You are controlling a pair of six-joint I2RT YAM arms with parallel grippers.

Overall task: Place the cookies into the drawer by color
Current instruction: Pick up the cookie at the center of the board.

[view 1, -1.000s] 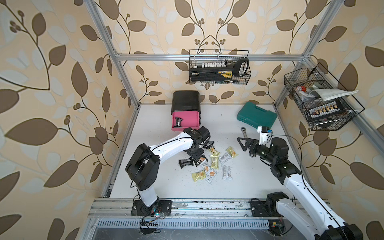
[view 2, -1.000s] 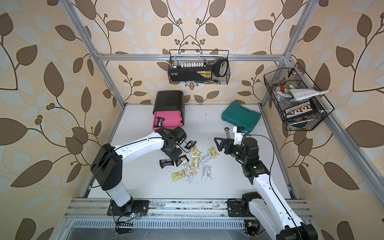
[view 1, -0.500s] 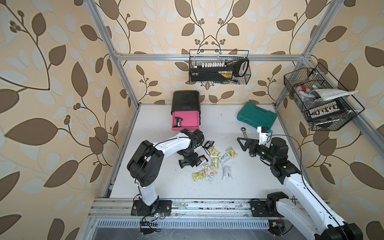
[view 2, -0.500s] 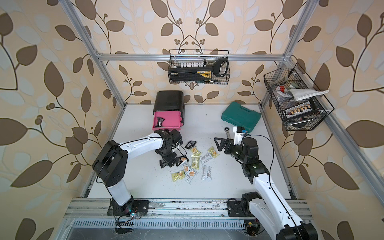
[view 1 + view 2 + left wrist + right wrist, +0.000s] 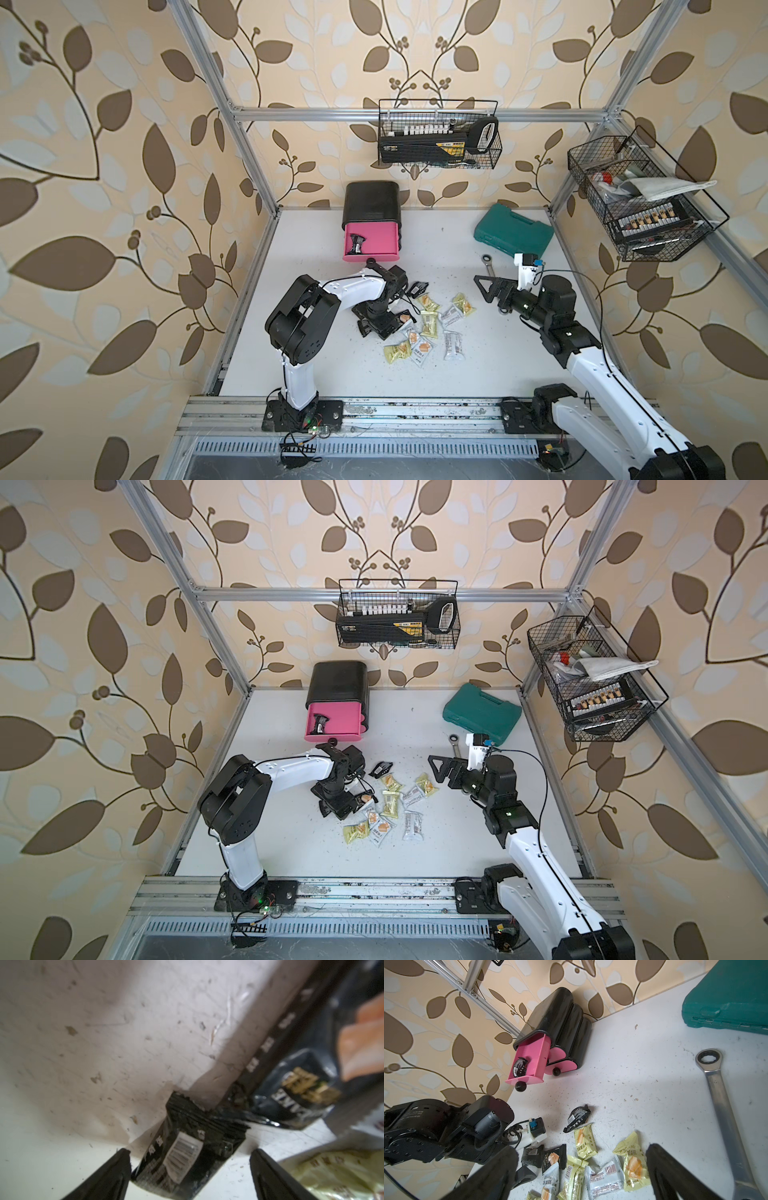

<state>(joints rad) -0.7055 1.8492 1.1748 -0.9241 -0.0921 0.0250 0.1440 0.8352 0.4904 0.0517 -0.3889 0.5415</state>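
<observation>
The left wrist view shows the left gripper [image 5: 189,1152] spread wide around a black packet [image 5: 197,1126] on the tabletop [image 5: 83,1043], not clamped. The right wrist view shows a second black packet [image 5: 520,1067] inside the pulled-out drawer [image 5: 533,1051]. The left arm folds low over the cookies [image 5: 429,328]. The right gripper [image 5: 581,1150] hovers beside them, spread and empty.

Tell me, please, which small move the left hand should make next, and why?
Probably close the left hand on the black packet. In the left wrist view the hand is open, with its fingers on either side of this packet, which lies on the table. The open top drawer already holds a black cookie, so it likely goes there next.
</observation>
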